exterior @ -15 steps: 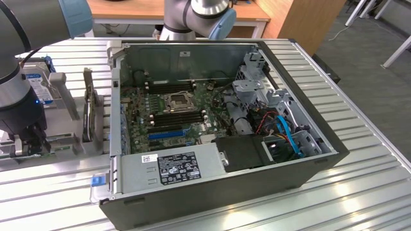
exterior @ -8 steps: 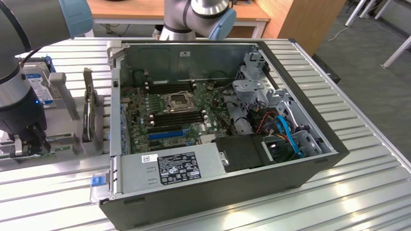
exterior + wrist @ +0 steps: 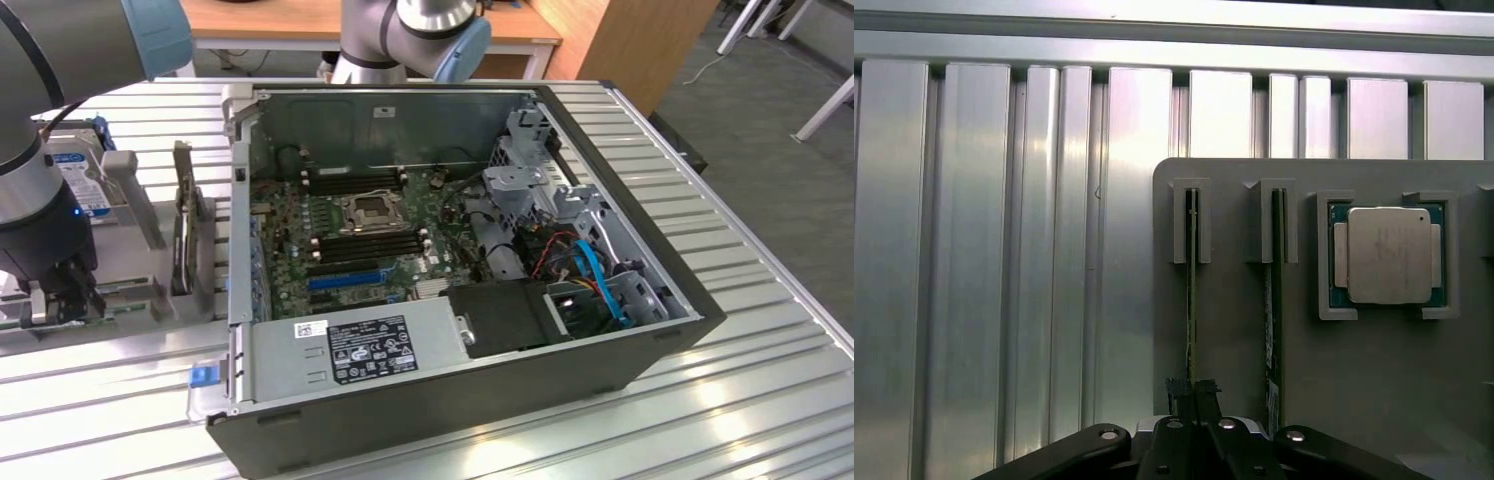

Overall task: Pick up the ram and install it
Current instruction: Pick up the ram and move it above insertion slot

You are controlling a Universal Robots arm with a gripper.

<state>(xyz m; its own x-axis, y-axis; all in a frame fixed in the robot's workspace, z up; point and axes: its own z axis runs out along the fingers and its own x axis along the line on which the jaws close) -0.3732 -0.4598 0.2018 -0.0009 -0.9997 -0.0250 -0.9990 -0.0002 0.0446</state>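
Note:
The ram (image 3: 1191, 290) is a thin green stick standing on edge in a slot of a grey holder plate (image 3: 1234, 340). A second stick like it (image 3: 1273, 300) stands in the neighbouring slot. My gripper (image 3: 1193, 392) is at the near end of the first stick, with its dark fingers shut on the stick's top edge. In the exterior view the gripper (image 3: 63, 297) hangs low over the holder, at the exterior view's left of the open computer case (image 3: 641, 345). The motherboard's dark memory slots (image 3: 358, 243) lie beside the processor socket (image 3: 371, 211).
A square silver processor chip (image 3: 1384, 255) sits in its own recess on the holder beside the sticks. A blue-and-silver hard drive (image 3: 74, 165) stands behind the arm. Both rest on a ribbed metal table (image 3: 984, 250). Drive cages and cables (image 3: 574, 260) crowd the case's right side.

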